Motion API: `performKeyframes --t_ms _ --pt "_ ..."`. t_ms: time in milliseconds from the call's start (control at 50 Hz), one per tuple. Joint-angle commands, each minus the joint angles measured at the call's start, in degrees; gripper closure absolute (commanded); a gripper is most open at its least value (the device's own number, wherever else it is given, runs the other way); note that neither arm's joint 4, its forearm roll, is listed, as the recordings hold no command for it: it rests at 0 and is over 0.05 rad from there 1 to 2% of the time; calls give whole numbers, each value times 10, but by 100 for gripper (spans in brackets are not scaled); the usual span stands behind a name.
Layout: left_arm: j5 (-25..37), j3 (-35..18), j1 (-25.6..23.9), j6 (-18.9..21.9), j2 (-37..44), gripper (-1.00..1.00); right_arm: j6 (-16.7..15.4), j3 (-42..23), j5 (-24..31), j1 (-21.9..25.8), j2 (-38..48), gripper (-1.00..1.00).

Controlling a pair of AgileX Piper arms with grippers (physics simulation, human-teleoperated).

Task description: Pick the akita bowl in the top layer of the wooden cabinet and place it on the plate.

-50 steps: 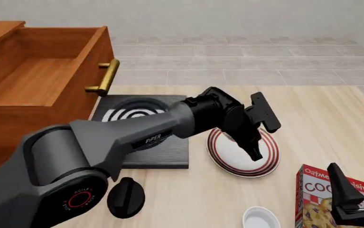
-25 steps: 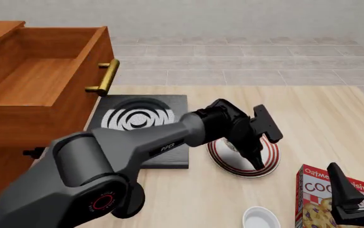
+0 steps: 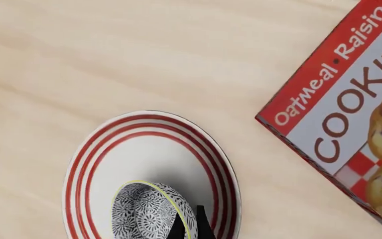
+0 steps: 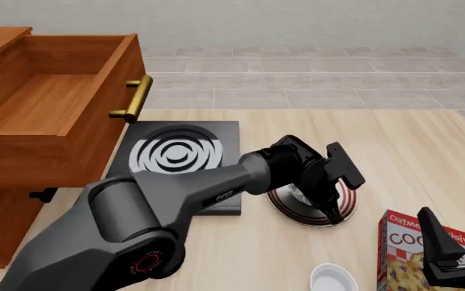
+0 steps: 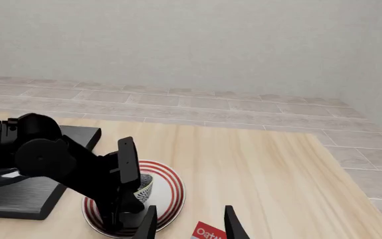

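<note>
Akita bowl [image 3: 152,211] on plate [image 3: 97,164], left end effector [image 3: 191,226] gripping its rim

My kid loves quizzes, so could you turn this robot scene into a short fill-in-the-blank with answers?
1. The left gripper holds the akita bowl over the ____ with red rings.
2. The top layer of the wooden cabinet stands ____.
3. The box beside the plate reads Oatmeal Raisin ____.
4. The black stove lies between the cabinet and the ____.

Answers: plate; open; Cookies; plate
</note>
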Motion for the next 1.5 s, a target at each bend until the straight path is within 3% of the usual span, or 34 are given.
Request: performKeyframes --t_ms 20,200,220,660,1500 --pt "4 -10 -6 -10 5 100 0 0 0 -1 0 -100" --pt "14 -22 -14 -18 12 100 0 0 -5 -1 4 -100" --pt "14 -21 -14 -17 12 -100 0 0 -6 -1 5 -100" --pt "20 -19 -27 -26 2 -100 -3 0 11 -2 -13 -100" --pt "29 35 -20 -16 -103 -100 -17 0 19 -4 -22 -100"
